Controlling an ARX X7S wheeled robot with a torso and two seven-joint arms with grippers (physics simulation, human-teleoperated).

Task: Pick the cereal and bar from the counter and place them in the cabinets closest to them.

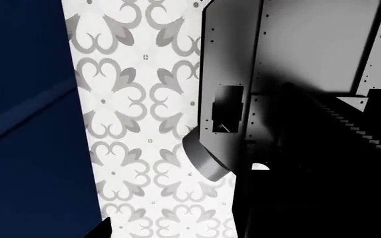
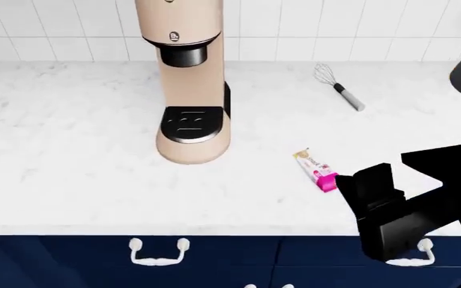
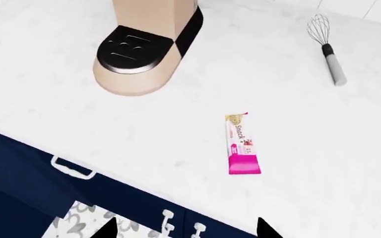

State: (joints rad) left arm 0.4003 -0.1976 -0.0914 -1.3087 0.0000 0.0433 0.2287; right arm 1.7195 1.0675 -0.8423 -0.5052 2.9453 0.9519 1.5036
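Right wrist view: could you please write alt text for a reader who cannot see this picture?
A pink-wrapped snack bar lies flat on a white marble counter, untouched. Beyond it stand a beige coffee machine and a whisk; navy drawers with white handles run below the counter edge.

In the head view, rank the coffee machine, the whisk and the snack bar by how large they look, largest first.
1. The coffee machine, by far the largest.
2. The whisk and the bar look about alike in length. The whisk lies farther from the camera, so I won't rank those two.
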